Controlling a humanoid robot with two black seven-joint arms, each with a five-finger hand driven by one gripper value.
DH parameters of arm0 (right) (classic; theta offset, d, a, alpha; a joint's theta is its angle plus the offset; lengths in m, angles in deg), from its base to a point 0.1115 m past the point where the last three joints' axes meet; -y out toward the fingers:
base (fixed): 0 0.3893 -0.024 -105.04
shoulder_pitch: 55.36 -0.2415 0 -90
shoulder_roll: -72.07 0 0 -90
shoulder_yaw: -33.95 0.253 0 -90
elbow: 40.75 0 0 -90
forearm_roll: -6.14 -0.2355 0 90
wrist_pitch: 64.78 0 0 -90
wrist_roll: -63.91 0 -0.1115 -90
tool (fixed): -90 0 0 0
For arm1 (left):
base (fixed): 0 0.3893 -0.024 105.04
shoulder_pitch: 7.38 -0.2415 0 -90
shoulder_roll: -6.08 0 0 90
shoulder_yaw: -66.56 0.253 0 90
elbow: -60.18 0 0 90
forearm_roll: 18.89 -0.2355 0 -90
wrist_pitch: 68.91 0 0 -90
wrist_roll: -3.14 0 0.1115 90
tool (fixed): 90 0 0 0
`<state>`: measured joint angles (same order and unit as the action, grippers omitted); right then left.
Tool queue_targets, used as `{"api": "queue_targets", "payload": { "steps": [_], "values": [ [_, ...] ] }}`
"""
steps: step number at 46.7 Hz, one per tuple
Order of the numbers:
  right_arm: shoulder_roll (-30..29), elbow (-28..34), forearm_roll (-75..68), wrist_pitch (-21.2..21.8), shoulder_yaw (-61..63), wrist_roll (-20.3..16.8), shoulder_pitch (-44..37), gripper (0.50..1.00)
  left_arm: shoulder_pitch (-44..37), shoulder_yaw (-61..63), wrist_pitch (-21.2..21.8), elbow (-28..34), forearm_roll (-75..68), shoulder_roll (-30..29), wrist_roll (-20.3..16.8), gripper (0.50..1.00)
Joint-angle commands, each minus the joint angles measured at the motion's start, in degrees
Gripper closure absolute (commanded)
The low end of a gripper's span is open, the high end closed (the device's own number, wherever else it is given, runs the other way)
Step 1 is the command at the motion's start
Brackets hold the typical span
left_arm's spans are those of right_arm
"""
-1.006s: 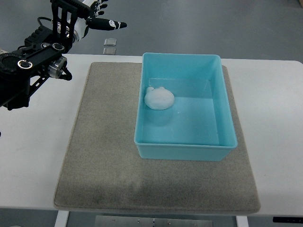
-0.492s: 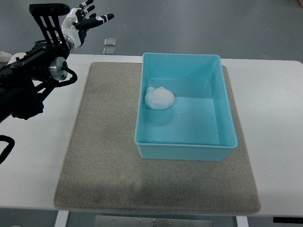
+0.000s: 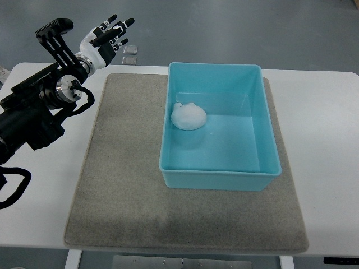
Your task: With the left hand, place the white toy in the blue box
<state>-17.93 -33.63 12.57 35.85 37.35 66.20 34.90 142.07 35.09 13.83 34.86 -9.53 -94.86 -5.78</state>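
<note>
Nearest the camera lies the front edge of a flat grey-beige felt mat (image 3: 123,190), which covers most of a white rectangular tabletop (image 3: 325,145). On the mat's right half stands the open light-blue plastic box (image 3: 219,171), and the small rounded white toy (image 3: 188,116) already rests on its floor, close against the left wall, so the placing looks done and only the withdrawal seems left. Further back and to the left, the black jointed left arm (image 3: 39,112) comes in over the table's left side, and its white-and-black left hand (image 3: 105,39) is raised beyond the mat's far left corner, well apart from the box, with the fingers (image 3: 115,31) spread and nothing held. To finish well, that arm should probably pull away along the left side, clear of the box, so that the box is not nudged and the toy stays put. No right arm shows. Beyond the table's far edge is a plain grey floor (image 3: 235,28), where small light square tiles (image 3: 130,53) lie just past the mat.
</note>
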Motion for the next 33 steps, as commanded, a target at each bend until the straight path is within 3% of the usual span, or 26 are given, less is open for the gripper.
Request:
{"api": "queue_targets", "payload": {
  "steps": [1, 33],
  "values": [
    [0.0, 0.0, 0.0, 0.0, -0.1, 0.0, 0.0, 0.564, -0.6, -1.7, -2.9, 1.6, 0.0, 0.6, -0.3, 0.508],
    [0.0, 0.0, 0.0, 0.0, -0.1, 0.0, 0.0, 0.564, -1.1, -2.1, -3.9, 1.6, -0.7, -0.1, -0.3, 0.508]
  ]
}}
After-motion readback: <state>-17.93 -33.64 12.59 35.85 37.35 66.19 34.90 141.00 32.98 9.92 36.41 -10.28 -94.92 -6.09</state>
